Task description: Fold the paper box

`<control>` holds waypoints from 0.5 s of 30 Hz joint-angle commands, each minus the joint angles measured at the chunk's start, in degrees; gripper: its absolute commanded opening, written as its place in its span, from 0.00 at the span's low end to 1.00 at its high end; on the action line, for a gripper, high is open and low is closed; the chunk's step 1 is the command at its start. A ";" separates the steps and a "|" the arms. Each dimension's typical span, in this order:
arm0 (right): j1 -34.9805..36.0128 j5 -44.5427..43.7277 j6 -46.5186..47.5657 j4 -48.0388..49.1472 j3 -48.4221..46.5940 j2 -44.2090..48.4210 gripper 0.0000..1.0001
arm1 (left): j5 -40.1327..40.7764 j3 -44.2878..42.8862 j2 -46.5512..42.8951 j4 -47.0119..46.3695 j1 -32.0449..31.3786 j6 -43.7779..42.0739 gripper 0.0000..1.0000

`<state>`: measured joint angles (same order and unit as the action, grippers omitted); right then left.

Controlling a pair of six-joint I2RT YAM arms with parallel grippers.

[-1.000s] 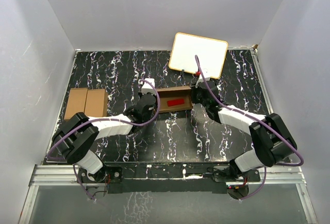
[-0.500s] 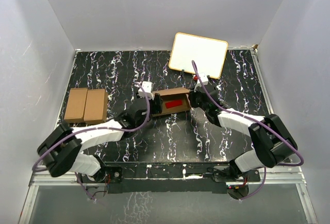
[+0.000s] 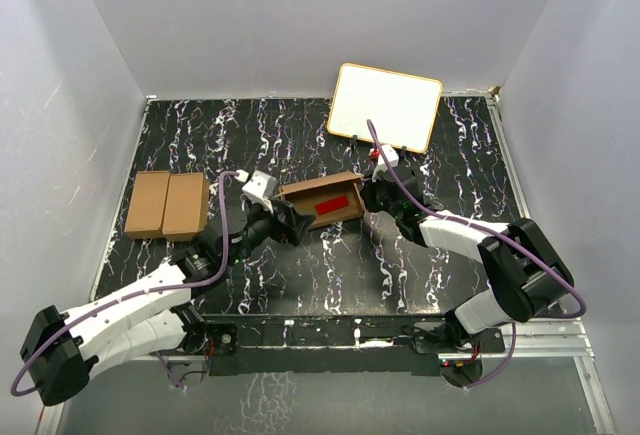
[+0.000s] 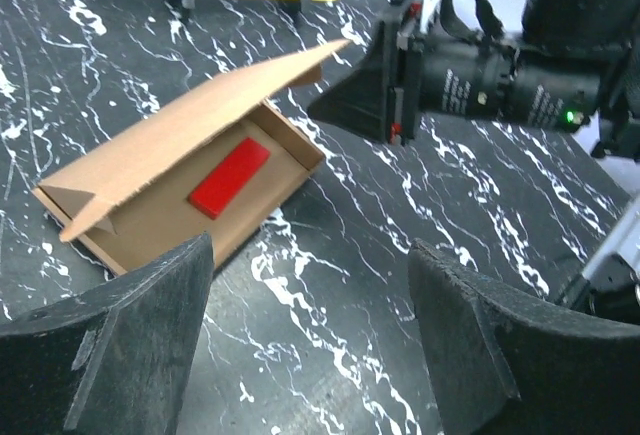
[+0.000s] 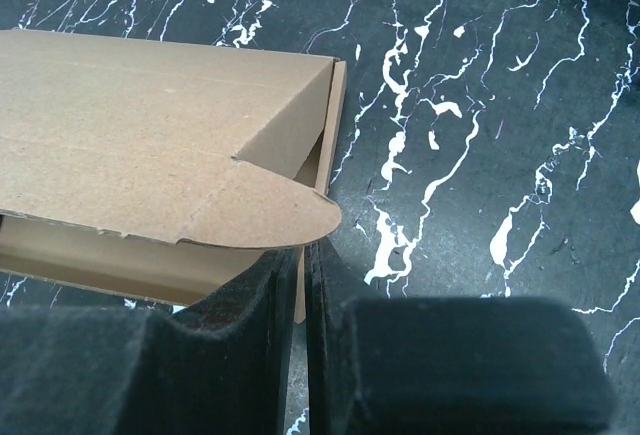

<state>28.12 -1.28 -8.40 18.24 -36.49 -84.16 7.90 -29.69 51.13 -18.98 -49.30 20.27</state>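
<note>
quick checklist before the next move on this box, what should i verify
1. left pincer open and clear of the paper box: ok
2. right pincer shut on the box's end wall: ok
3. lid folded flat down: not ok, half raised
4. red block lying flat inside, under the lid: ok
5. rounded tab tucked into the box: not ok, it sits outside
6. how deep the right grip reaches: cannot tell
</note>
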 commanded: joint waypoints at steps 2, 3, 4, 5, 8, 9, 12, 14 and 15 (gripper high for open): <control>0.18 0.52 0.95 4.18 0.62 0.13 0.14 | -6.18 -2.63 -3.07 9.31 0.08 0.03 0.76; 0.14 0.50 1.06 4.25 0.59 0.14 0.14 | -6.10 -4.03 -3.40 10.67 0.08 -0.13 0.76; -0.01 0.61 1.30 4.18 0.63 0.25 0.14 | -5.75 -5.57 -3.60 11.98 0.09 -0.52 0.76; -0.23 0.79 1.64 4.25 0.70 0.41 0.14 | -5.19 -7.36 -3.64 13.38 0.12 -0.98 0.76; -2.74 4.34 3.65 3.01 0.65 1.64 0.14 | -3.22 -14.09 -1.53 16.74 0.42 -2.92 0.76; -3.97 5.94 4.36 2.39 0.75 2.40 0.14 | -3.10 -16.58 0.33 18.06 0.77 -3.37 0.75; -9.96 15.56 6.80 -0.44 0.42 4.23 0.13 | -4.41 -23.94 5.38 20.55 2.62 -3.41 0.70; -14.39 23.85 9.46 -3.00 0.09 5.65 0.13 | -7.61 -28.16 9.74 21.19 5.25 -2.06 0.60; -16.78 29.02 12.08 -5.22 -0.50 6.36 0.14 | -10.40 -29.38 11.81 21.19 7.18 -1.27 0.58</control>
<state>18.46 10.59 -3.36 15.66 -35.77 -82.24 3.11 -53.41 57.08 -1.39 -46.78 18.11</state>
